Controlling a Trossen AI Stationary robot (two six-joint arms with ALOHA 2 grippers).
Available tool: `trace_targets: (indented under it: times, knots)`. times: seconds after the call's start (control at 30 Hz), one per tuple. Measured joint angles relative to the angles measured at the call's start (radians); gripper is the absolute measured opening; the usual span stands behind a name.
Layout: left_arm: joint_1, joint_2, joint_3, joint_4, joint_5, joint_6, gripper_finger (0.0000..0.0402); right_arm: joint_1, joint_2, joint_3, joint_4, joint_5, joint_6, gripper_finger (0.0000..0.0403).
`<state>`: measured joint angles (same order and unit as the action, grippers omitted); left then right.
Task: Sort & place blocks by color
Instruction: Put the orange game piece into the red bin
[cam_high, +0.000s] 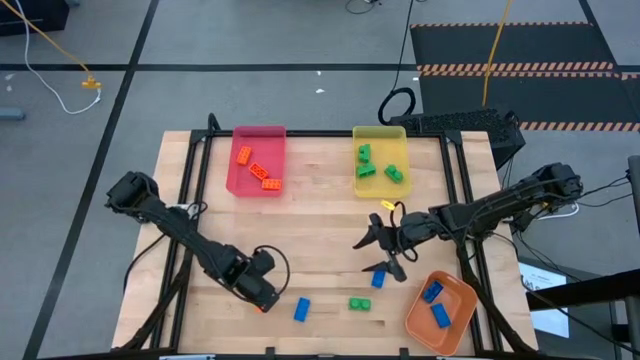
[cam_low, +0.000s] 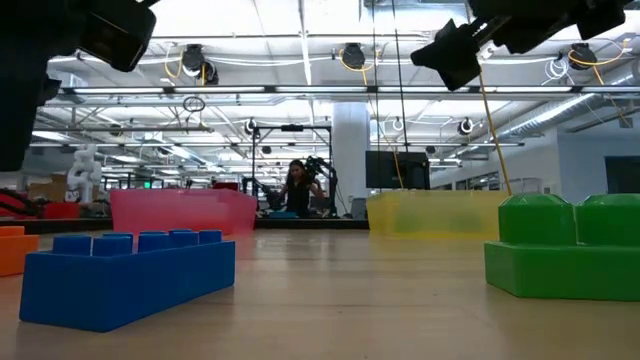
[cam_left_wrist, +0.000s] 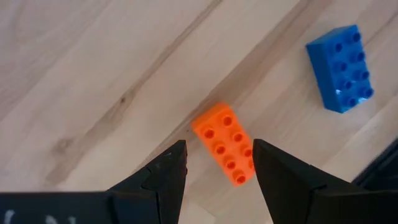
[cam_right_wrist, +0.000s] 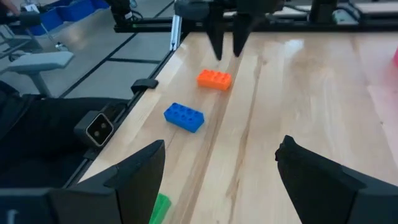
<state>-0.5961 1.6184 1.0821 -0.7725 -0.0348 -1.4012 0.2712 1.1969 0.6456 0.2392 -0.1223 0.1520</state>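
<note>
- Dark fingers of the left gripper (cam_left_wrist: 217, 168) stand apart and hold nothing, poised over the wood near the table's front edge.
- Orange block (cam_left_wrist: 225, 144) lies flat on the table right in front of that gap, its near end just between the fingertips; its long axis seems to run roughly along the line of approach, so the fingers would close across its short width.
- Blue block (cam_left_wrist: 340, 68) lies near, beyond the orange one and off to one side, clear of the fingers.
- Green block (cam_high: 360, 303) sits further along the front edge, toward the right arm.
- Right gripper (cam_high: 382, 247), wide open and empty, is above mid-table, with another blue block (cam_high: 378, 280) just beside it.
- Left arm is plainly the nearer to the orange block; a short straight descent looks enough to straddle it.
- Pink tray (cam_high: 275, 137) already holds orange blocks, well apart at the far side.
</note>
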Motion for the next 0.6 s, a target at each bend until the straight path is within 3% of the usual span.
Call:
trace_targets:
  times: [0.27,0.6]
  knots:
    - [0.02,0.052,0.0,-0.006,0.039,-0.023,0.0184,0.088,0.0,0.0,-0.059,0.121,0.046,0.0293]
    - [0.028,0.17,0.005,0.073,0.11,-0.022,0.0184,0.115,0.0,-0.001,-0.065,0.152,-0.008,0.0293]
